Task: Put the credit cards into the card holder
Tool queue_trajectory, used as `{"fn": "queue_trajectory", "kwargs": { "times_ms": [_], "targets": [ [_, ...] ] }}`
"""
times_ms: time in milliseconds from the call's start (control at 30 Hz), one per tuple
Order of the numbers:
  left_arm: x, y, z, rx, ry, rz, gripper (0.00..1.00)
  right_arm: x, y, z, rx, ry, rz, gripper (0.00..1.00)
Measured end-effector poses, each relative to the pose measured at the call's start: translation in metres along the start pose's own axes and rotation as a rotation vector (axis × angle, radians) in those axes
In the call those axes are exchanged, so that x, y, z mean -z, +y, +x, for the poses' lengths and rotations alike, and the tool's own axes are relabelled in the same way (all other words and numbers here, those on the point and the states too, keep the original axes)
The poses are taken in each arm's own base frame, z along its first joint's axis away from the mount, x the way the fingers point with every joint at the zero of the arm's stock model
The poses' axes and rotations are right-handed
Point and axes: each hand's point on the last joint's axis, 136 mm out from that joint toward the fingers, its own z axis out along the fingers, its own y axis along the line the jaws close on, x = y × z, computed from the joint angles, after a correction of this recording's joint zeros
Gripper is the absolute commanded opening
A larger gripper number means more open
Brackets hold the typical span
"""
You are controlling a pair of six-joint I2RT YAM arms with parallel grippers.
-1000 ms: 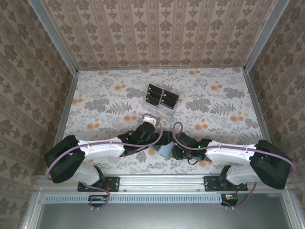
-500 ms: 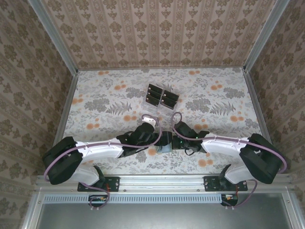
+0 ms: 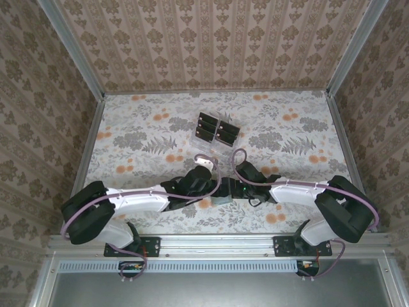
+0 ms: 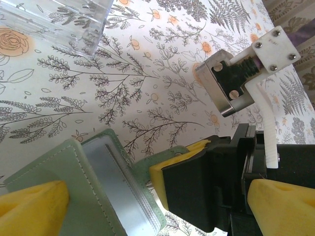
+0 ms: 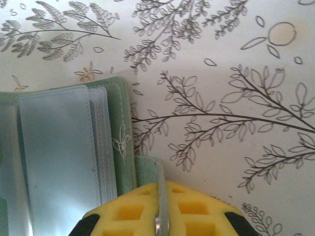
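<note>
Spread-open card holder (image 5: 64,147) — credit cards (image 3: 217,130) seemingly standing in clear rack (image 4: 54,22)

Both arms stretched inward, low, wrists nearly meeting at centre. Left gripper (image 3: 215,190) spread wide, yellow fingers (image 4: 33,206) far apart. Right gripper (image 5: 160,195) clamped on card holder (image 5: 64,147) edge.

The card holder (image 5: 74,147) is pictured on the table (image 3: 140,137) near its front edge, flanked by the left end effector (image 3: 215,190) and right end effector (image 3: 231,192). The credit cards (image 3: 227,132) are held in a rack (image 3: 196,136) well behind it.
</note>
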Motion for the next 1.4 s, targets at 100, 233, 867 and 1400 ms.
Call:
{"fn": "queue_trajectory", "kwargs": {
  "times_ms": [100,233,867,1400],
  "targets": [
    [-0.004,-0.002,0.0,0.004,-0.002,0.002,1.0,0.0,-0.003,-0.001,-0.009,0.002,0.0,0.13],
    [-0.011,-0.005,-0.001,0.017,-0.011,0.018,1.0,0.007,-0.011,-0.003,-0.033,-0.012,0.007,0.3],
    [-0.044,0.007,0.024,0.05,0.025,-0.008,1.0,0.091,-0.008,-0.015,-0.099,-0.195,-0.167,0.08],
    [-0.03,0.006,0.012,0.061,0.014,-0.011,1.0,0.078,0.008,-0.005,-0.133,-0.14,-0.251,0.0]
  ]
}}
